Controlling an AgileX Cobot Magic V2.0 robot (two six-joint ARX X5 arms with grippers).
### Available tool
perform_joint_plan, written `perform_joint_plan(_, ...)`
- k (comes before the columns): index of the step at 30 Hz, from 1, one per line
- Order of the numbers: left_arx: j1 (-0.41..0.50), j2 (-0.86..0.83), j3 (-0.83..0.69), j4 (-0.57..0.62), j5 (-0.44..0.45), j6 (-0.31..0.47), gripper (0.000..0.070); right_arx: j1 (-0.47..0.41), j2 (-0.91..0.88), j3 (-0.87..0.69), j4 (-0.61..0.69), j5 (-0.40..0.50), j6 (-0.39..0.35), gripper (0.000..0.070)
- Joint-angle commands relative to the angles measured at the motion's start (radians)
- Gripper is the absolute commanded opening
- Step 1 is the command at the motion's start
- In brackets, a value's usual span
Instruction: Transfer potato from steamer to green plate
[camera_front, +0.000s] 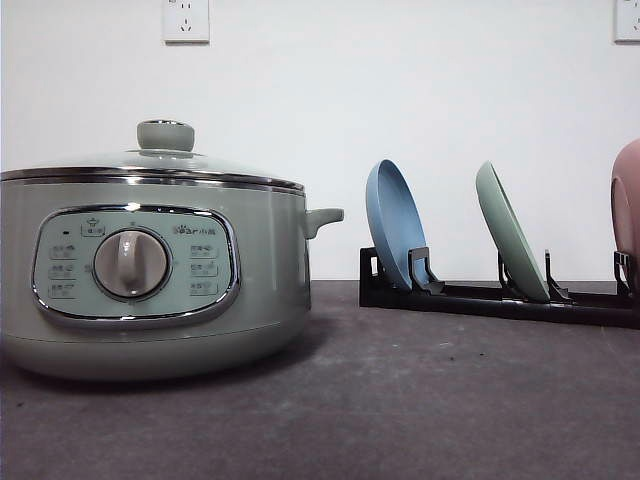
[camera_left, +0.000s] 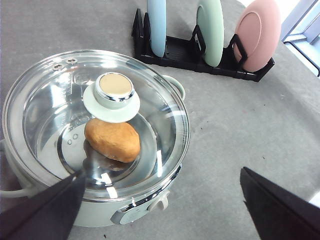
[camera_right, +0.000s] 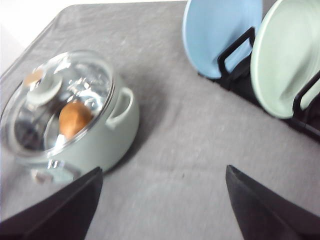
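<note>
Left claw (camera_left: 160, 200): its two dark fingers stand wide apart with nothing between them; it hangs above the steamer, on the near side of it.
Right claw (camera_right: 162, 200): also spread open and empty, over bare tabletop (camera_right: 180, 150) between the steamer and the rack.
Steamer (camera_front: 150, 270): one, on the left of the tabletop, its dial panel facing the robot; its glass lid (camera_left: 50, 100) is on, so the pot is closed.
Potato (camera_left: 112, 140): one, lying on the steamer floor under the lid, beside the lid knob (camera_left: 115, 90) as the left wrist view shows it.
Rack (camera_front: 480, 295): one black rack, farther back on the right, holding three plates on edge.
Plates: one blue plate (camera_front: 395, 225), one green plate (camera_front: 510, 230), one pink plate (camera_left: 257, 32), in this order from the steamer side.
Risk, lid: I think the lid must come off first; the knob is small and smooth, so a grip off its centre may let the lid tilt or slip back on the chrome rim.
Risk, potato: it is round and lumpy, so the fingers may push it to roll in the pot instead of holding it.
Risk, plate: the green plate stands between two others and is not yet flat; a careless reach may knock a neighbour, or take the wrong colour.
</note>
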Motion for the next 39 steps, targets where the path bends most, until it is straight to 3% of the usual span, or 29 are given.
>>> perform_joint_plan(1,-0.003,0.006,0.022,0.008,0.002,0.005,0.0632,0.003,0.053,0.051,0.019,0.010,0.024,0.0496)
perform_joint_plan(15,-0.003,0.006,0.022,0.007,0.002,0.005,0.0632,0.003,0.546,0.454,0.046,0.018,0.038,0.0495)
perform_joint_plan(20,-0.003,0.006,0.022,0.008,0.002,0.005,0.0632,0.005,0.684,0.552,0.059,0.063,0.038,0.0494)
perform_joint_plan(39,-0.003,0.006,0.022,0.008,0.002,0.006,0.0632,0.012,0.967,0.572,0.223,0.141,0.064,0.0450)
